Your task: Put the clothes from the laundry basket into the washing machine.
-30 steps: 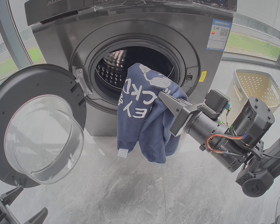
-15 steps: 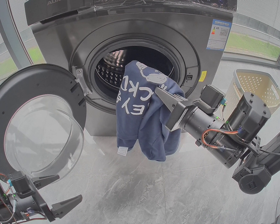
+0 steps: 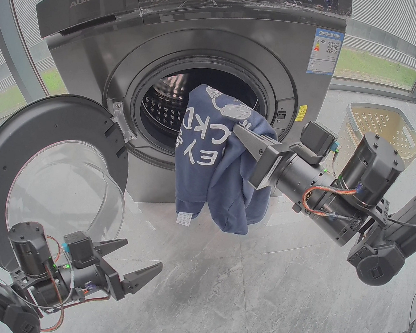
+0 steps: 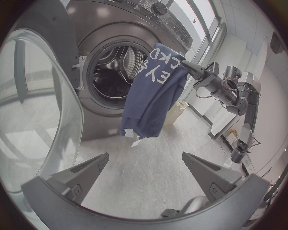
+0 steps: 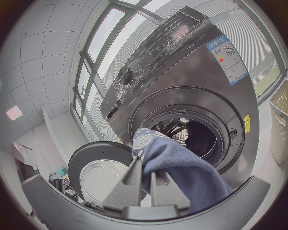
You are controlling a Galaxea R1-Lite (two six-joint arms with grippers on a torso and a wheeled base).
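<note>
Navy sweatshirt (image 3: 218, 173) with white lettering, small white tag at the hem; it hangs bunched in front of the washing machine's (image 3: 307, 105) open drum mouth, clear of the floor; right gripper (image 3: 239, 131) pinched tight on its fabric near the top; left gripper (image 3: 143, 254) spread wide, holding nothing, low beside the open door (image 3: 40, 124).

Bright, even daylight from the windows (image 5: 99, 45), soft glare on the door glass (image 3: 64, 203), fisheye-curved edges.
</note>
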